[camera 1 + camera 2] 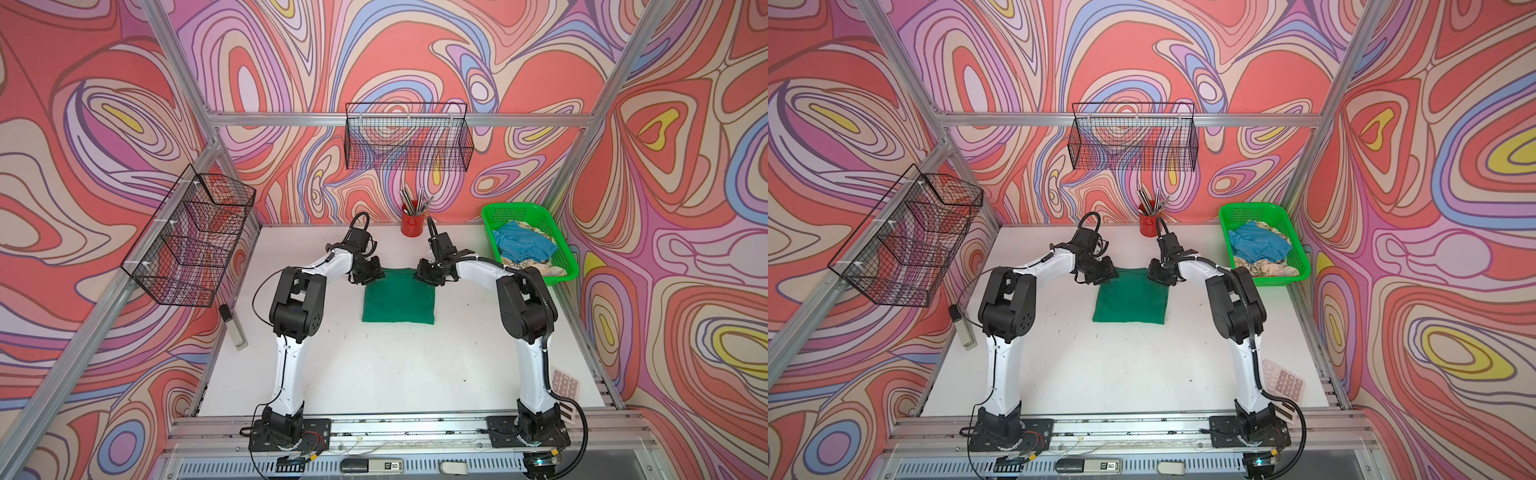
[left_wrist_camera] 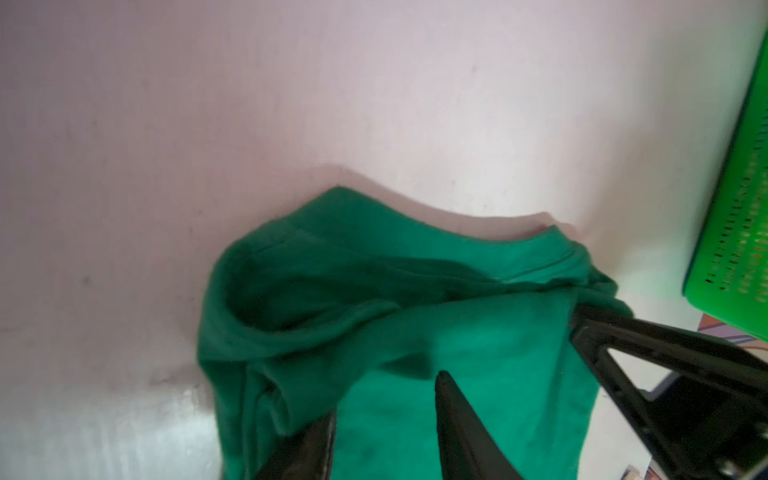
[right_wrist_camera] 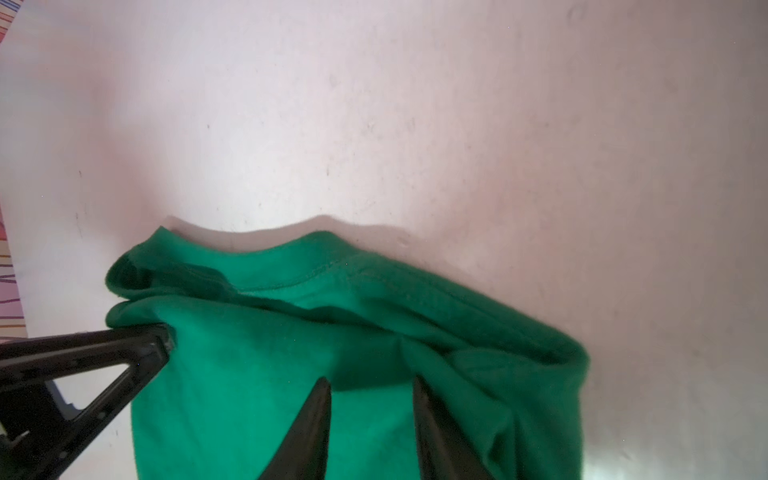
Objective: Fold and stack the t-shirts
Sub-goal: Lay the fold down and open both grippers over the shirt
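Note:
A dark green t-shirt (image 1: 399,299) (image 1: 1130,297) lies folded into a near square at mid-table. My left gripper (image 1: 368,276) (image 2: 386,399) is down on its far left corner and my right gripper (image 1: 428,276) (image 3: 370,382) on its far right corner. In each wrist view the two fingers stand apart with green cloth (image 2: 415,316) (image 3: 291,332) showing in the gap. A fold drapes against one left finger. The far edge humps up between the grippers. A light blue t-shirt (image 1: 525,245) lies crumpled on a cream patterned one (image 1: 540,266) in the basket.
The bright green mesh basket (image 1: 494,212) stands at the back right of the table. A red cup of pens (image 1: 411,224) is at the back middle, just behind the grippers. A calculator (image 1: 565,382) lies front right, a grey stapler-like tool (image 1: 232,328) at the left edge. Wire baskets hang on the walls.

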Controlling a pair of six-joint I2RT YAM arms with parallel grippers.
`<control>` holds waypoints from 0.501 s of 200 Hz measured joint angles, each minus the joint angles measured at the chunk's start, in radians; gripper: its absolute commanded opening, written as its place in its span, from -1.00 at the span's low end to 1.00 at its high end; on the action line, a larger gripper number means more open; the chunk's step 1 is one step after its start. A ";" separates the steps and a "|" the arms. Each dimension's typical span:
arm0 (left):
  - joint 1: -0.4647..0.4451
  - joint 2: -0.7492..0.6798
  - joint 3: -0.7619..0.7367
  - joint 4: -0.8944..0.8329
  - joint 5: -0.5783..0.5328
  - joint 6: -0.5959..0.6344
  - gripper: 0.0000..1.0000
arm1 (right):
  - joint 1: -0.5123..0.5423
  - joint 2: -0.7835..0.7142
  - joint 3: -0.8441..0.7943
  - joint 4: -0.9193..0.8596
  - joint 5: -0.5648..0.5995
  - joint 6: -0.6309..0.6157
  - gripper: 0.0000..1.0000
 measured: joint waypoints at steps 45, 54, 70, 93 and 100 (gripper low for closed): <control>0.004 -0.014 -0.031 0.044 0.007 0.003 0.09 | -0.004 0.027 0.052 -0.027 0.014 -0.028 -0.18; 0.003 -0.018 -0.031 0.048 0.011 0.003 0.22 | -0.003 0.030 0.063 -0.039 0.015 -0.036 -0.14; 0.003 -0.030 -0.033 0.051 0.011 0.002 0.38 | -0.004 0.030 0.082 -0.060 0.022 -0.047 -0.07; 0.008 -0.074 -0.051 0.050 0.002 0.002 0.50 | -0.008 0.021 0.094 -0.083 0.035 -0.058 0.00; 0.010 -0.095 -0.055 0.047 -0.002 0.003 0.50 | -0.010 0.013 0.093 -0.098 0.041 -0.062 0.02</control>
